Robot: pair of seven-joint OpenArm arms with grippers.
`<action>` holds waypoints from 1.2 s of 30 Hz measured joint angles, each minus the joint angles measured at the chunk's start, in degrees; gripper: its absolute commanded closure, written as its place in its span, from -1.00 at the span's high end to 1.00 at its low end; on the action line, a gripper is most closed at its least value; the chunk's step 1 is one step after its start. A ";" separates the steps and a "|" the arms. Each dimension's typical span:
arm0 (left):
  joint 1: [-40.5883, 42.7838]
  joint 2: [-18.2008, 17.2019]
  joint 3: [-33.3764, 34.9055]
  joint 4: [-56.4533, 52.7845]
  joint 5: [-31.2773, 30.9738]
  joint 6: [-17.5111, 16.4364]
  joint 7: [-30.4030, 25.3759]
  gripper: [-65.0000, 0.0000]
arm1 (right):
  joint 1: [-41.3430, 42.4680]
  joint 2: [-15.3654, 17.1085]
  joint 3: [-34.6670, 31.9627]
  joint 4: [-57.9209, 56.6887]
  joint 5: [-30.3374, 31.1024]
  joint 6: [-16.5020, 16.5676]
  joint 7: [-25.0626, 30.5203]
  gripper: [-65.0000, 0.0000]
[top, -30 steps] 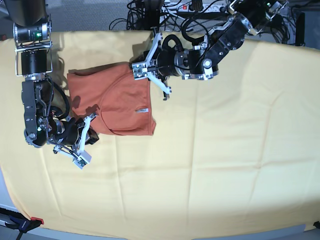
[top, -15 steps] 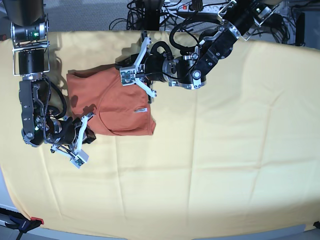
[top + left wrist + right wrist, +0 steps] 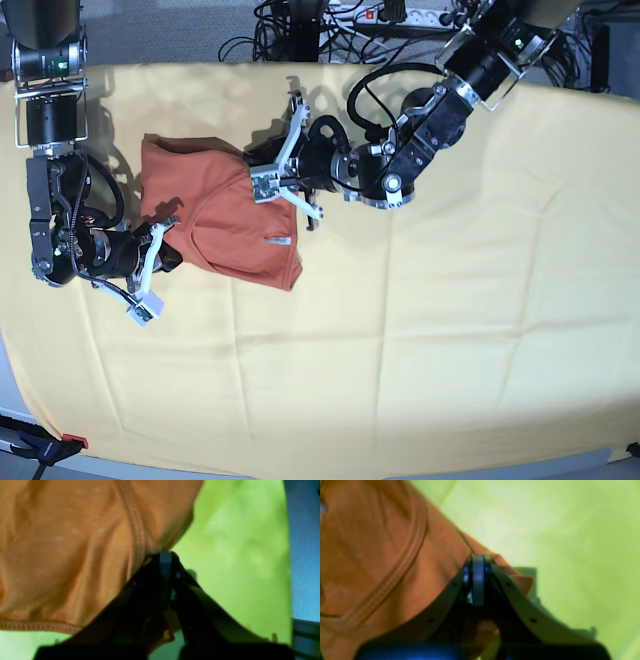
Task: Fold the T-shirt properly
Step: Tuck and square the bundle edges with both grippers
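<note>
The rust-orange T-shirt (image 3: 225, 215) lies partly folded on the yellow cloth, its neckline and small pale tag facing up. My left gripper (image 3: 262, 182) is shut on the shirt's upper right edge. In the left wrist view the left gripper (image 3: 165, 555) pinches the fabric beside a stitched hem of the T-shirt (image 3: 75, 542). My right gripper (image 3: 163, 240) is shut on the shirt's lower left corner. The right wrist view shows the right gripper (image 3: 478, 558) closed on a fold of the T-shirt (image 3: 382, 555) near the neck band.
The pale yellow cloth (image 3: 450, 330) covers the whole table. Black cables and a power strip (image 3: 380, 15) run along the back edge. A red-tipped clamp (image 3: 70, 440) sits at the front left corner.
Both grippers have moved left, carrying the shirt with them. The shirt's right edge has been drawn leftward and the garment now looks narrower and skewed.
</note>
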 measured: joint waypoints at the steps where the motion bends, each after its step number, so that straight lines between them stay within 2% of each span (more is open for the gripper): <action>1: -0.59 -0.02 0.00 -0.81 -0.22 0.00 -0.59 -1.00 | -0.68 0.22 0.00 0.15 0.39 0.02 -0.15 -1.00; 7: -4.94 0.02 0.04 -5.07 -0.68 -0.04 -1.05 -1.00 | -5.31 1.53 0.11 4.98 0.76 0.00 -0.13 -1.00; 10: -6.69 -0.02 0.00 -7.30 0.46 -0.02 -3.19 -1.00 | -8.66 2.67 0.04 10.19 0.87 0.02 -1.05 -1.00; 12: -7.52 0.00 0.00 -9.33 2.45 -0.04 -7.02 -1.00 | -10.67 4.04 0.00 14.21 0.70 -0.74 -1.95 -1.00; 14: -8.81 0.04 0.04 -11.78 4.76 -0.07 -10.86 -1.00 | -12.61 5.70 -0.02 18.03 0.87 -3.54 -2.12 -1.00; 16: -10.40 0.26 0.02 -14.51 7.08 -0.02 -14.60 -1.00 | -14.84 6.88 0.15 20.41 0.87 -4.00 -1.60 -1.00; 20: -12.85 1.25 0.00 -18.84 10.91 3.87 -18.88 -1.00 | -19.47 6.38 1.46 22.10 0.92 -5.73 -0.24 -1.00; 23: -14.43 1.77 0.00 -19.10 12.52 4.13 -16.94 -1.00 | -20.37 6.25 3.96 23.34 0.85 -7.37 -0.13 -1.00; 26: -16.48 1.57 0.02 -19.26 13.11 4.15 -16.24 -1.00 | -21.07 6.21 9.77 24.70 -0.42 -8.57 0.17 -1.00; 29: -18.16 1.44 -1.05 -18.88 11.65 4.35 -11.89 -1.00 | -21.07 6.25 15.69 24.74 -0.55 -10.16 1.46 -1.00; 33: -18.16 0.79 -4.85 -16.22 0.63 4.09 -5.62 -1.00 | -24.26 6.27 18.40 24.74 -0.98 -10.97 5.27 -1.00; 36: -18.12 0.02 -9.66 -14.27 -9.88 -0.24 -0.35 -1.00 | -26.16 5.84 18.01 24.30 -0.48 -10.58 6.82 -1.00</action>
